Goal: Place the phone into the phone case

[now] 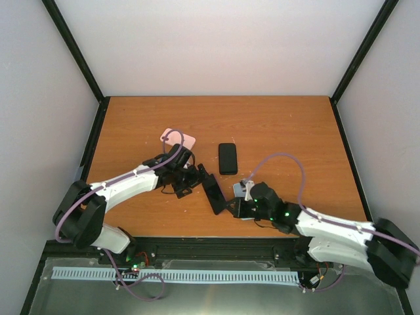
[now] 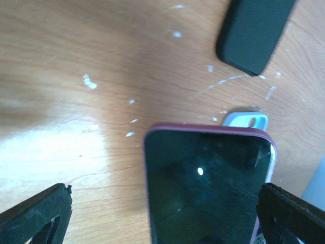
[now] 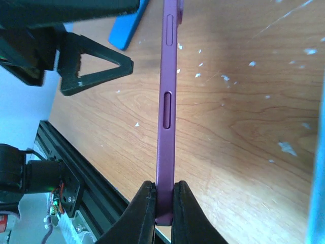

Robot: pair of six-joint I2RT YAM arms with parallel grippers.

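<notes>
A dark-screened phone (image 2: 208,183) is not yet in a case; a thin purple rim frames the screen. My right gripper (image 3: 163,203) is shut on the bottom edge of the bare phone and holds it on edge, tilted above the table, in the top view (image 1: 212,190). My left gripper (image 2: 163,203) is open wide, with its fingers (image 2: 35,216) on either side of the phone's width. The right finger is close to the phone's edge. In the top view the left gripper (image 1: 192,176) is at the phone's upper end and the right gripper (image 1: 231,206) at its lower end.
A black phone-shaped slab (image 1: 228,158) lies flat in the table's middle, and also shows in the left wrist view (image 2: 254,33). A pink case (image 1: 178,138) lies behind the left arm. A pale blue-white case (image 1: 241,189) lies by the right gripper. The table's front edge (image 1: 216,237) is near.
</notes>
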